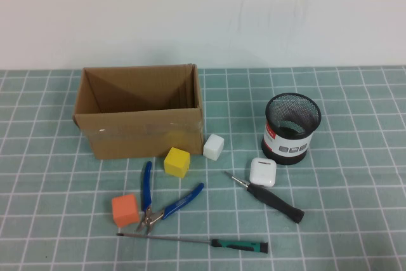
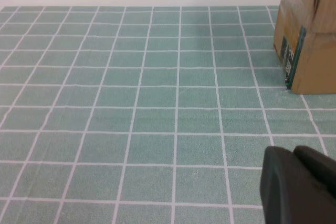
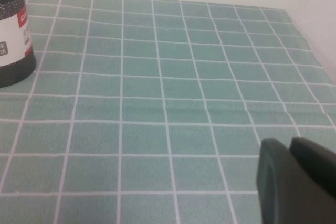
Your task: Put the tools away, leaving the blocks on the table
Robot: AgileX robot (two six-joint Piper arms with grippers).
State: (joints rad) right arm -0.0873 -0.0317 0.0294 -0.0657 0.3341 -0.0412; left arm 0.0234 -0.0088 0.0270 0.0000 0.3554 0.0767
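The long thin screwdriver (image 1: pixel 196 240) lies crosswise on the table (image 1: pixel 355 220), its green-and-black handle toward the right hand's side and its slim shaft toward the left hand's. The short black-handled screwdriver (image 1: pixel 269 197) runs diagonally, tip pointing back-left past the white earbud case (image 1: pixel 262 172). The blue-handled pliers (image 1: pixel 157 200) spread in a V beside the orange block (image 1: pixel 125 209); yellow block (image 1: pixel 177 162) and white block (image 1: pixel 214 146) sit before the open cardboard box (image 1: pixel 139 115). The mesh cup (image 1: pixel 292 128) looks empty. Left hand (image 2: pixel 299 184) and right hand (image 3: pixel 296 179) hang over bare mat; both are empty.

Plain white wall (image 1: pixel 203 11) behind teal-green grid mat (image 1: pixel 355 220); soft, even light, faint shadows.
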